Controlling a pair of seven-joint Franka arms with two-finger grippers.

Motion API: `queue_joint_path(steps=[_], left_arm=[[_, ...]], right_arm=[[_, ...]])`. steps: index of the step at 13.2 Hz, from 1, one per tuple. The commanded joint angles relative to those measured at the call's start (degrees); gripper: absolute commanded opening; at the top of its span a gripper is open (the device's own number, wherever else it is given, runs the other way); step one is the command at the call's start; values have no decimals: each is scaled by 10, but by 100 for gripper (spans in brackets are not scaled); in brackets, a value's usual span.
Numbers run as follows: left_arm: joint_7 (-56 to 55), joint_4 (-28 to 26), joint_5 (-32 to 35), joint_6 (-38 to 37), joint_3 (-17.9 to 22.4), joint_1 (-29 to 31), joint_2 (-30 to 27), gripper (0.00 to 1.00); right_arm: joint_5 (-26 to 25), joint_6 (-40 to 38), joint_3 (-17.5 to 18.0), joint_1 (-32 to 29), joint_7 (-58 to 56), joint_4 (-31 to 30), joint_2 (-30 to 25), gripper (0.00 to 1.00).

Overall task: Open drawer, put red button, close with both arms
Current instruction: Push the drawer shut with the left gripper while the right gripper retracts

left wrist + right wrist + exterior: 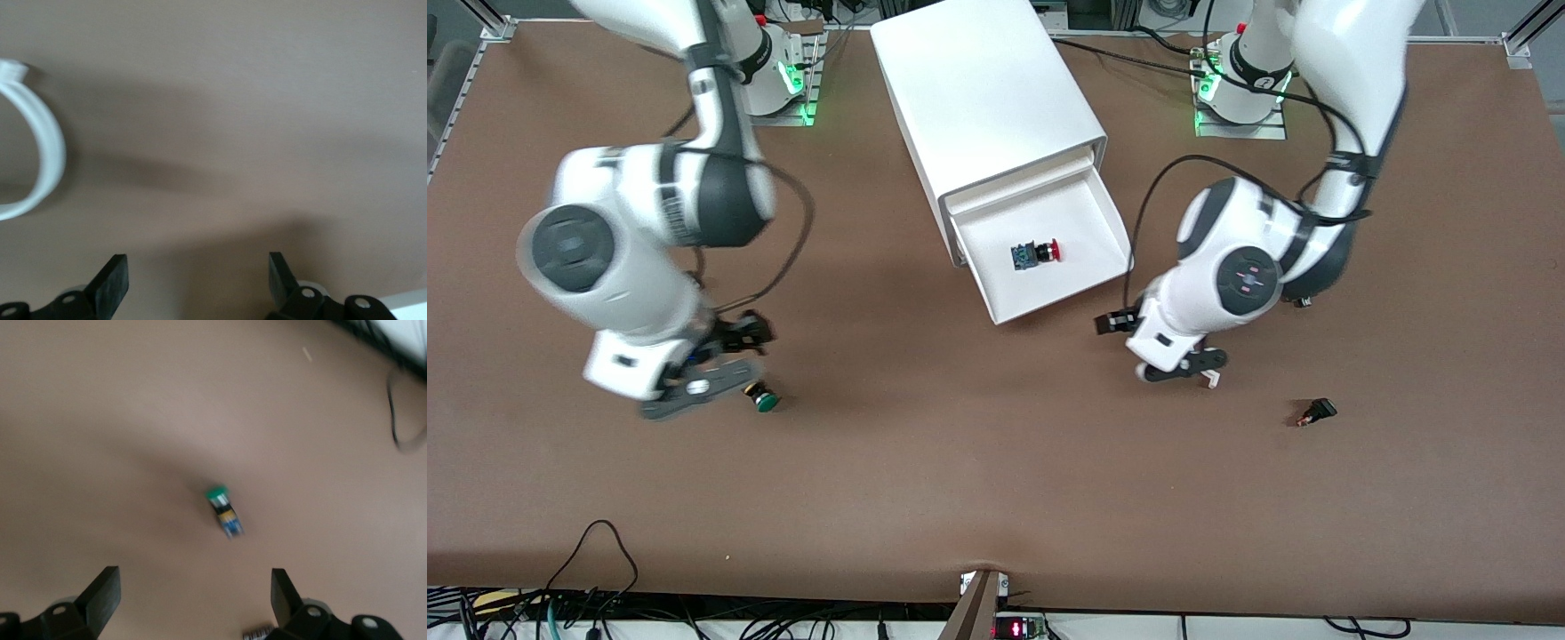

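Drawer (1049, 253) stood pulled out of the cabinet (983, 98), the red button (1039, 253) lying inside. Left gripper (1199, 373) and right gripper (725, 378) hovered over bare table, fingers spread, empty. Closing remained; it would call for both grippers at the drawer front.

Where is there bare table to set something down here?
Bare table spans between the green button and the small black part. It is crowded around the open drawer, with the left gripper close by.
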Motion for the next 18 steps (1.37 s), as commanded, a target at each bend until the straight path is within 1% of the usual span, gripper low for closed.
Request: queue_joint_path(steps=[1, 3, 4, 6, 7, 8, 9, 10, 11, 12, 13, 14, 16, 18], left_arm=[[-46, -21, 2, 50, 4, -29, 2, 92], [-81, -21, 1, 61, 4, -40, 10, 92], [-105, -21, 1, 60, 4, -45, 11, 94], [-123, -21, -5, 57, 4, -54, 16, 95], [-131, -23, -6, 51, 4, -56, 16, 95], [-136, -32, -6, 44, -1, -58, 14, 95], [-138, -34, -7, 44, -8, -59, 13, 95], [-141, -35, -8, 35, -20, -55, 10, 95], [-148, -34, -8, 13, -31, -50, 7, 95], [-149, -33, -9, -17, -36, -46, 7, 95], [-146, -29, -21, -46, -43, -41, 6, 99], [-141, -28, -40, -60, -47, -40, 6, 99], [-142, -28, -46, -67, -50, -44, 2, 99], [-141, -28, -46, -86, -68, -42, 5, 99]], right_arm=[[12, -51, 38, -68, 15, -24, -50, 100], [6, -63, 94, -131, 14, -24, -76, 100], [4, -69, 119, -161, 14, -28, -88, 100], [1, -73, 180, -238, 14, -48, -110, 100], [0, -72, 221, -290, 6, -59, -121, 100], [-7, -67, 250, -334, -20, -77, -136, 100], [-27, -53, 266, -359, -49, -104, -155, 100], [-42, -24, 273, -371, -65, -144, -181, 100], [-49, 1, 273, -377, -77, -184, -212, 100], [-60, 14, 275, -379, -87, -212, -238, 100], [-80, 15, 275, -379, -95, -222, -253, 100], [-98, 13, 285, -379, -103, -223, -263, 100], [-113, 10, 298, -381, -112, -223, -273, 100], [-119, -7, 304, -379, -109, -211, -273, 100]])
